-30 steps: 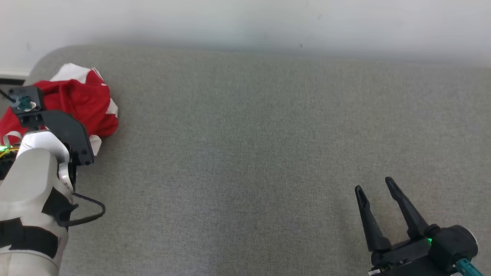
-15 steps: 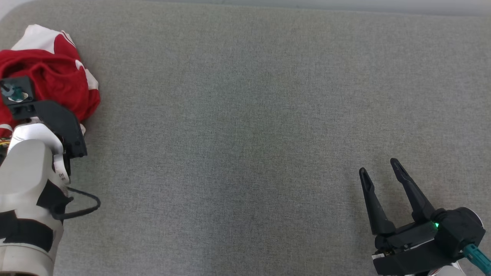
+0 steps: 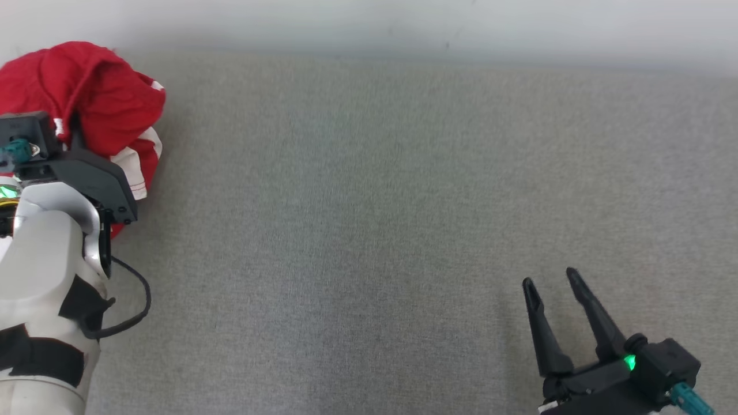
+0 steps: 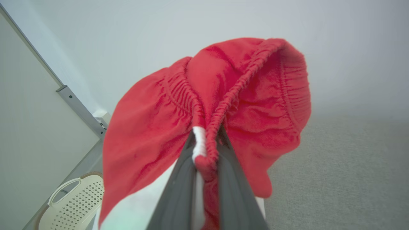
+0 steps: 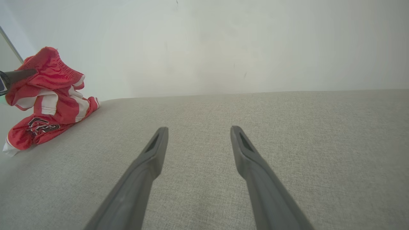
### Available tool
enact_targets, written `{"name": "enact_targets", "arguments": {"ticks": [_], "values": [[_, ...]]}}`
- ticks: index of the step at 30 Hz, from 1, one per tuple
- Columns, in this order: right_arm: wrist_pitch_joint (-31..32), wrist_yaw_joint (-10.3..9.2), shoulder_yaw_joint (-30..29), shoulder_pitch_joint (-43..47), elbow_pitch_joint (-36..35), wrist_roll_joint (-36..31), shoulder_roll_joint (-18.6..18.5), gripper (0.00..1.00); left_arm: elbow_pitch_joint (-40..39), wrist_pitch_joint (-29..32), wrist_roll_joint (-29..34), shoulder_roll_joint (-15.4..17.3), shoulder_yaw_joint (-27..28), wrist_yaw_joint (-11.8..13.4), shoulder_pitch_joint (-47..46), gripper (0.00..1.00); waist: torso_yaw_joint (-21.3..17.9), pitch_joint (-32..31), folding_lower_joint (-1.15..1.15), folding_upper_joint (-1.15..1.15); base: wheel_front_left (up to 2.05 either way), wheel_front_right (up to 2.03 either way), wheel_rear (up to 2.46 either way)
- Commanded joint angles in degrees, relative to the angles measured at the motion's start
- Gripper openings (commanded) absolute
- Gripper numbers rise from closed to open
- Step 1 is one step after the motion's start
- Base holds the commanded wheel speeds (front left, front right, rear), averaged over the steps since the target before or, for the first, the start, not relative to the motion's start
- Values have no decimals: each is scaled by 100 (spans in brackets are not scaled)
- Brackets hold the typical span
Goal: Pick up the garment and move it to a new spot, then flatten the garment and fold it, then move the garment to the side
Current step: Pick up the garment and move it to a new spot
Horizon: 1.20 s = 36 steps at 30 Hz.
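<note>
- step 1, pick-up: l gripper (image 4: 206,135) pinches the elastic waistband of the red-and-white garment (image 4: 243,95), jaws nearly together.
- garment hangs at far left end of the grey surface (image 3: 369,202); lower part looks to rest on it.
- r gripper (image 3: 549,276) spread, holds nothing, well apart.
- next: lift clear, carry toward the middle w/o losing the pinch.
- vs 1 s ago: garment was a low heap, now pulled up; view shifted too.

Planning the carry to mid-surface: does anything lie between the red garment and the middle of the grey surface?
Nothing visible does. The red garment is pinched in the left gripper at the left end of the grey surface; the right gripper, open, sits farther right.
</note>
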Motion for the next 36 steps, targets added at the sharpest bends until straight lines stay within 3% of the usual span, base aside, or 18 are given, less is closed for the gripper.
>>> {"name": "enact_targets", "arguments": {"ticks": [1, 10, 22, 26, 36], "values": [[-7, 19, 20, 123, 35, 23, 71, 100, -60, -100, 0, -5, -41, -68, 111, 0, -148, -559, 0, -1, 0, 0, 0], [-7, 19, 56, 525, 194, 49, 322, 100, -756, -326, 65, -260, -342, -480, 305, 0, -662, -1539, 0, -1, 0, 0, 0], [-7, 19, -195, 809, 46, -53, 464, 100, -2001, 282, -487, -903, -491, -810, 919, 0, -1747, -1890, 0, -1, 0, 0, 0], [-6, 19, -238, 803, -24, -76, 469, 100, -2348, 574, -567, -1018, -579, -787, 1165, 0, -2075, -1786, 0, -1, 0, 0, 0], [-6, 19, -131, 555, -79, -43, 460, 100, -2559, 750, -804, -1242, -808, -416, 1799, 0, -2664, -1275, 0, -1, 0, 0, 0]]}}
